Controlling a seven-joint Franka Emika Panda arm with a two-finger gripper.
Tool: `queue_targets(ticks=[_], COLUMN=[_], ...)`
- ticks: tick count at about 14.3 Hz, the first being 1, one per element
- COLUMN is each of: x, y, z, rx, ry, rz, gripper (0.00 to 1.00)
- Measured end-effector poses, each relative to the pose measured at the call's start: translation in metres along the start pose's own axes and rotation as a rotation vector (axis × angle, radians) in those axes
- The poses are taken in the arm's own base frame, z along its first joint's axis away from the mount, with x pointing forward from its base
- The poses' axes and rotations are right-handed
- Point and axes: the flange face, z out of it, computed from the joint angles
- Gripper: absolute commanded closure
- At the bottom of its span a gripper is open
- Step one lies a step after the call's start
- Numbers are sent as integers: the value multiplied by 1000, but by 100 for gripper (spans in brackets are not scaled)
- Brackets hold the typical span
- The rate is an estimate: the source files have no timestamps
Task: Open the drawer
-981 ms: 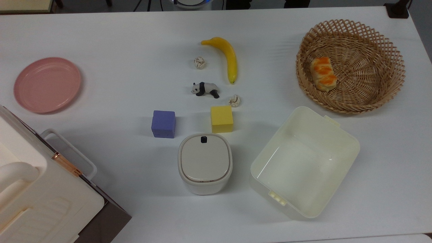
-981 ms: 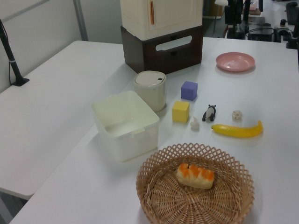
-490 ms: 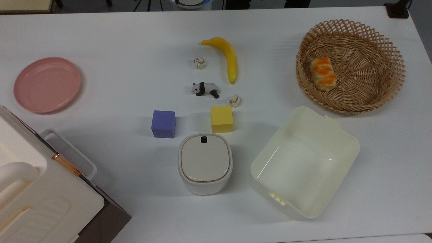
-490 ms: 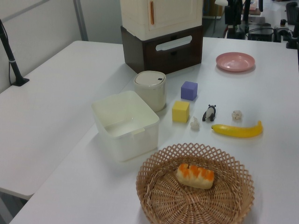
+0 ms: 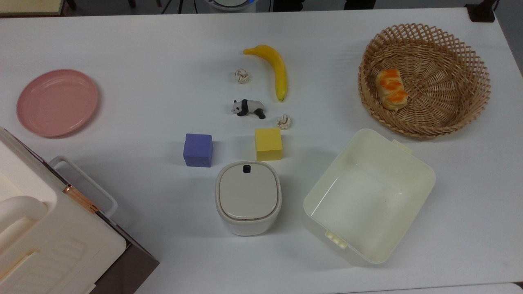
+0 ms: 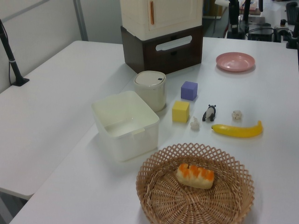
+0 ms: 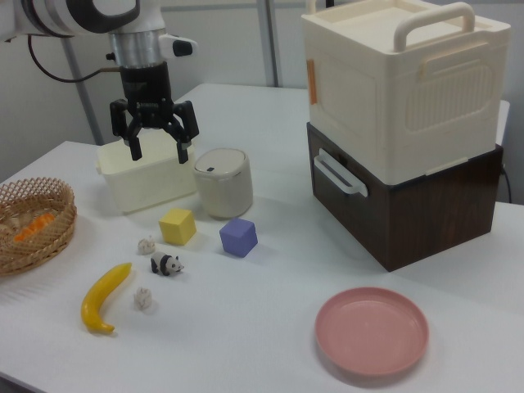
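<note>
Nothing moved since earlier; fingers (image 7: 155,150) spread wide, empty, above table, drawer (image 7: 358,197) shut.

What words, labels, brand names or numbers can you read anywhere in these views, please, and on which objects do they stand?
None: no readable text stands on anything.
The drawer front carries just its white loop handle.
The small white lidded container has a dark button, unmarked.
The cream cabinet bears a copper-coloured strip, no lettering.
</note>
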Motion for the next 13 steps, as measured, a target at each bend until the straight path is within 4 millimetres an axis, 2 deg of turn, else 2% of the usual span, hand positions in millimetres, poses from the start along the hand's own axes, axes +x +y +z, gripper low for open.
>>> queue_targets(ticks=[4, 8, 10, 13], x=[1, 16, 26, 54], y=[12, 28, 35, 49], z=[1, 4, 7, 27], rx=[-2, -27, -42, -94], ry=[16, 93, 133, 181], rz=[-75, -107, -113, -122], gripper=[0, 0, 0, 0])
